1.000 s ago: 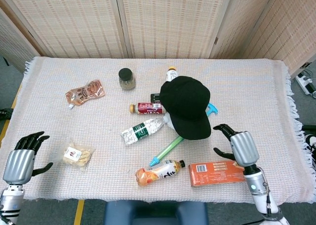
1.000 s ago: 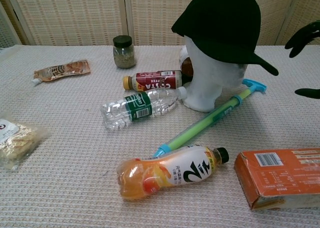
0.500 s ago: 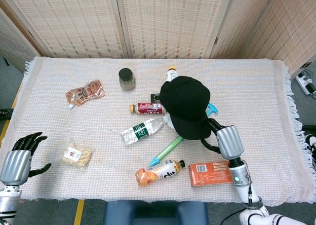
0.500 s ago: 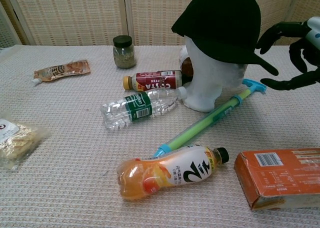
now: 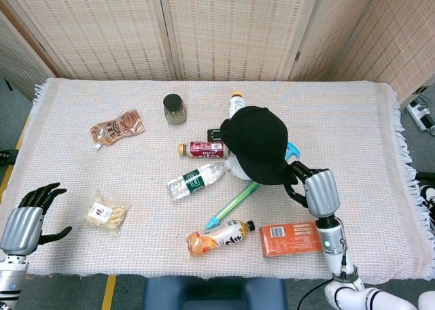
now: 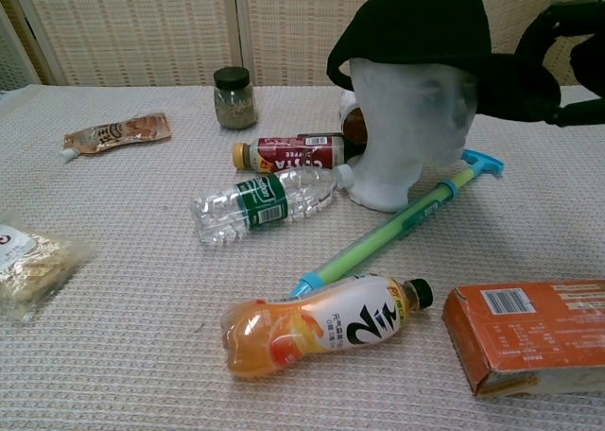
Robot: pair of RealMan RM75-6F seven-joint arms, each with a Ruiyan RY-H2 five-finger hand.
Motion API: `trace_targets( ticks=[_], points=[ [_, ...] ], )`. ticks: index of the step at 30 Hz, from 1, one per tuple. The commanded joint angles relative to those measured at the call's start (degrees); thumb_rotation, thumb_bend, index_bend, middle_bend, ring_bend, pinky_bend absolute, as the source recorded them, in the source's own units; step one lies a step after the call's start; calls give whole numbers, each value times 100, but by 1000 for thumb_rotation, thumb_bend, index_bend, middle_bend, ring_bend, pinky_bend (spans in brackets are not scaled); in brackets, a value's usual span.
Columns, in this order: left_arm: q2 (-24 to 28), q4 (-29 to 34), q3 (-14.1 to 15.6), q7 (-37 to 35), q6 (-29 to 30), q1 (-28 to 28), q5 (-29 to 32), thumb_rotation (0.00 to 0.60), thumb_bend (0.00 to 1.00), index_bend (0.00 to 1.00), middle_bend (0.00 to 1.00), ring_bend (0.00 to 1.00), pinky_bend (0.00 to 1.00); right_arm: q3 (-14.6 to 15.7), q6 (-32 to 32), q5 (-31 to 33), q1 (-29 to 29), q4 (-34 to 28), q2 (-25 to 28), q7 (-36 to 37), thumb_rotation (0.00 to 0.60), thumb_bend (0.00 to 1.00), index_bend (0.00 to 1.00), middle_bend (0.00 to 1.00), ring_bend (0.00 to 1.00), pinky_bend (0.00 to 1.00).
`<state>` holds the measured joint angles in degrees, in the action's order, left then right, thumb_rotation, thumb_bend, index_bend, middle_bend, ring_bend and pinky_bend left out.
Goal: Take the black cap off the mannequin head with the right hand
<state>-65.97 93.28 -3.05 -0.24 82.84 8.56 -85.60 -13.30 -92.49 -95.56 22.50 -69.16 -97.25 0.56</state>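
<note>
The black cap [image 5: 257,143] sits tilted back on the white mannequin head [image 6: 406,119], which stands mid-table with its face uncovered. My right hand [image 5: 316,191] is just right of the head, and its fingers [image 6: 558,43] grip the raised brim [image 6: 515,86]. The cap's crown [image 6: 416,25] still covers the top of the head. My left hand [image 5: 27,218] hovers at the table's near left corner, holding nothing, with its fingers apart; it shows only in the head view.
Around the head lie a red bottle [image 5: 202,148], a clear water bottle [image 5: 196,179], a green-blue stick [image 5: 232,204], an orange juice bottle [image 5: 219,237] and an orange box [image 5: 291,238]. Farther left are a jar [image 5: 174,109], an orange pouch [image 5: 117,128] and a snack bag [image 5: 106,213].
My right hand moved in from the right, took hold of the brim and raised it, tipping the cap back and baring the face. The left hand barely moved.
</note>
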Motion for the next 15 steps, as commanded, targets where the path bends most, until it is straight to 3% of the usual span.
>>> trace_targets(
  ticks=[1,15],
  points=[
    [1,8,2,-16,-8,9,-12,600,96,254,184,175,209,-111,-91,8,73,27,-8,16,600,707,910,727,886,1000],
    [-1,11,27,-71,-94,33,6,600,96,234,177,171,206,-943,15,529,584,-40,353,-347,600,727,941,743,889,1000]
  ],
)
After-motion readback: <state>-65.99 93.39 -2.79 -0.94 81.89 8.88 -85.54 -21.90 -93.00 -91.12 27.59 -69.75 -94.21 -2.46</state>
